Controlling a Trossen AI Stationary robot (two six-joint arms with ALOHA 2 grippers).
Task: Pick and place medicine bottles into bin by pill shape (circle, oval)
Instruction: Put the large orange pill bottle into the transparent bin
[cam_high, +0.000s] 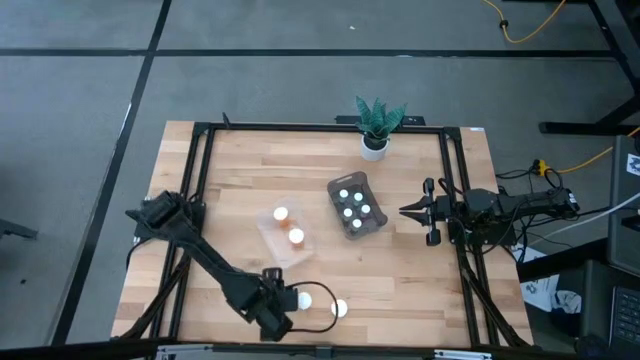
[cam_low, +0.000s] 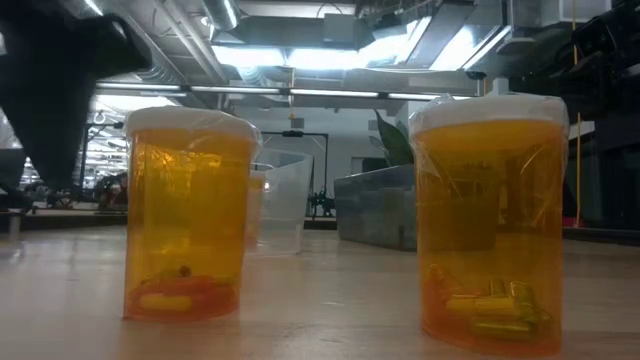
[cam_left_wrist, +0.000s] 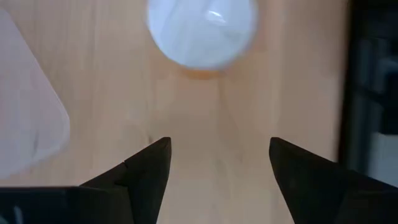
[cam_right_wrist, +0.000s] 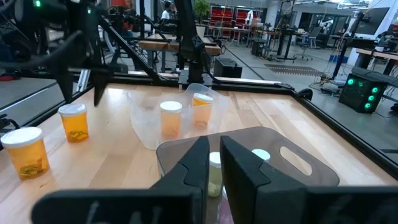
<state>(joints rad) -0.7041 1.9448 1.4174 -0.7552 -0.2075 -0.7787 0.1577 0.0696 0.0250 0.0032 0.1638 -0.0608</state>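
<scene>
Here is the wooden table (cam_high: 240, 180), framed by its dark rail, and everything gets placed off the clear tray (cam_high: 283, 233) lying near its middle. The left arm (cam_high: 205, 255) reaches in from the table's left edge and runs diagonally toward the front edge, passing the clear tray on its front-left side. The right arm (cam_high: 510, 204) lies along the right rail, well to the right of the clear tray, pointing inward.

Just to the right of the clear tray and a little farther back sits the smoky grey tray (cam_high: 357, 206), with five small white-capped bottles (cam_high: 351, 211) inside. Farther back again, at the rear rail, stands a white pot with a green plant (cam_high: 377, 126).

In the clear tray itself, two amber bottles (cam_high: 289, 225) stand upright side by side. In front of that tray, near the table's front edge, two more: one amber bottle (cam_high: 303, 297) right at the left gripper (cam_high: 283, 305), and a second one (cam_high: 340, 309) just beyond it to the right, standing free.

The left gripper's jaws are spread apart with nothing between them, and the white cap (cam_left_wrist: 201, 31) sits just ahead of the fingertips (cam_left_wrist: 158, 165). The right gripper (cam_high: 408, 211) hovers just right of the grey tray, jaws nearly together, holding nothing.
</scene>
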